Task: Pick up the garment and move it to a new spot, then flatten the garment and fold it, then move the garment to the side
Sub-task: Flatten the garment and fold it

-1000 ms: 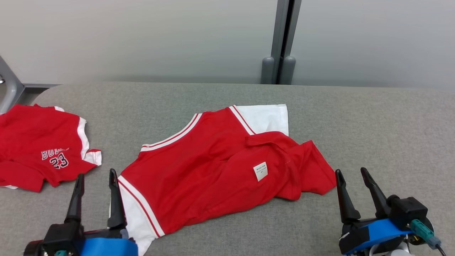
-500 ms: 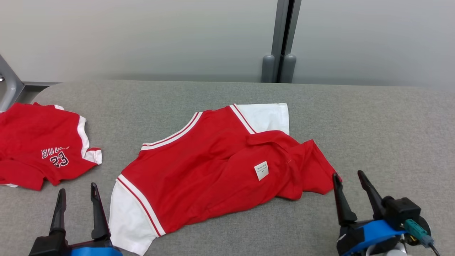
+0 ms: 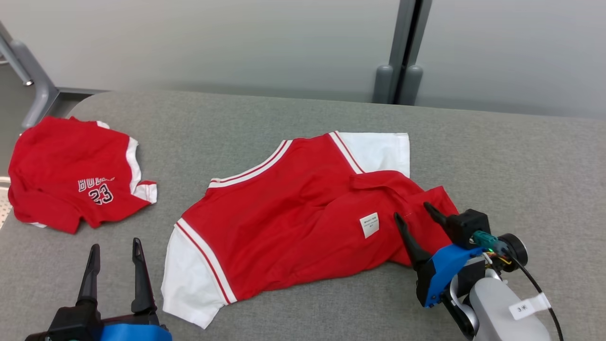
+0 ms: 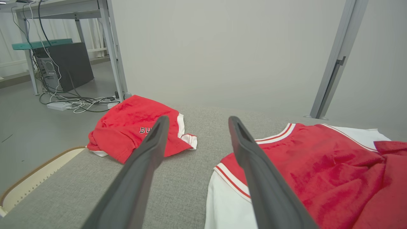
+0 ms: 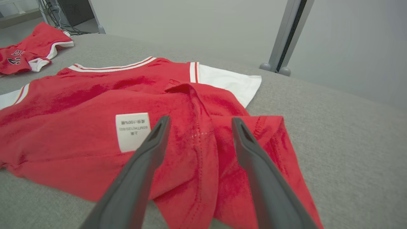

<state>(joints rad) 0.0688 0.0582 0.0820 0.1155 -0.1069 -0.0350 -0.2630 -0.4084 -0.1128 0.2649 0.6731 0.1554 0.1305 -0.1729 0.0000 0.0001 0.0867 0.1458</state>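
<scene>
Left gripper (image 3: 116,244): nearest to you, low at the table's front edge. Its 2 fingers stand apart with nothing between them. It is just beside the near white sleeve (image 3: 189,284) and not touching it.
Right gripper (image 3: 411,210): its 2 fingers are also spread wide and hold nothing. It reaches over the crumpled right end of the red cloth, and in the right wrist view the fingers straddle a seam. You cannot tell whether the tips touch the cloth.
Shirt (image 3: 284,213): your garment lies in the middle of the table. It is red, with 2 white sleeves edged in red stripes. The left part lies fairly flat, while the right part is folded over on itself and wrinkled.
Label (image 3: 369,225): a small white tag on the folded-over part, just left of the right fingers.
Far sleeve (image 3: 378,151): flat on the table, beyond the fold.
Second shirt (image 3: 71,175): red with white trim and a printed 23, bunched at the table's far left, well apart from your garment.
Table (image 3: 497,166): grey fabric top with a rounded far-left corner.
Post (image 3: 402,47): a grey upright behind the far edge, against a pale wall (image 3: 213,42).
</scene>
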